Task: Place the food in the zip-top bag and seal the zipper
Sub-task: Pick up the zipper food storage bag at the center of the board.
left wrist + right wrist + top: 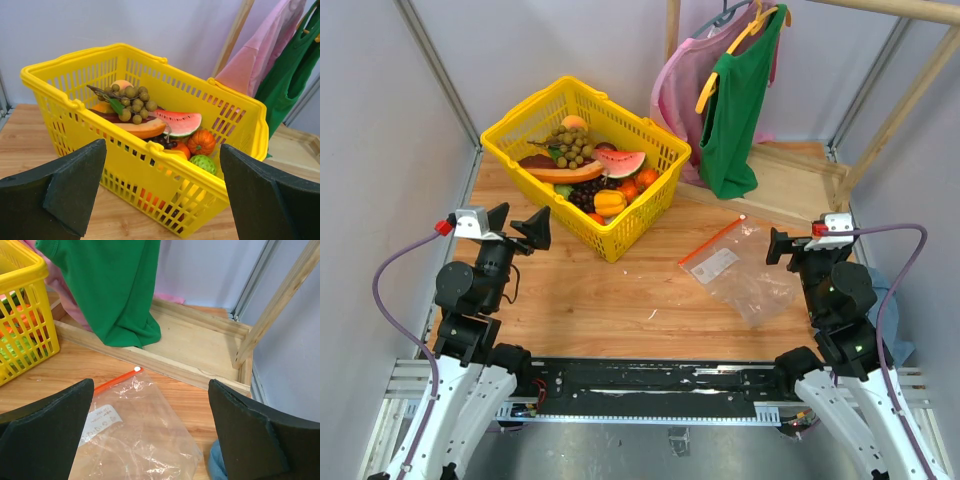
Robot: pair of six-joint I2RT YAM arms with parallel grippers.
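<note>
The food lies piled in a yellow basket (535, 105) at the back left: an olive grape bunch (132, 102), a watermelon slice (180, 122), a small orange fruit (201, 141) and a green bumpy ball (203, 163). My left gripper (162, 146) hangs open in front of the basket's near wall, touching nothing. The clear zip-top bag (745, 272) lies flat and empty on the table at the right. Its orange-red zipper (117, 380) runs along the far-left edge beside a white label (100, 422). My right gripper (151, 385) stands open above the bag's right side.
A green shirt (735, 100) and a pink one (675, 95) hang on a wooden rack behind the bag, whose low wooden base (190, 370) borders the table. A blue cloth (217, 465) lies at the right edge. Grey walls close in both sides.
</note>
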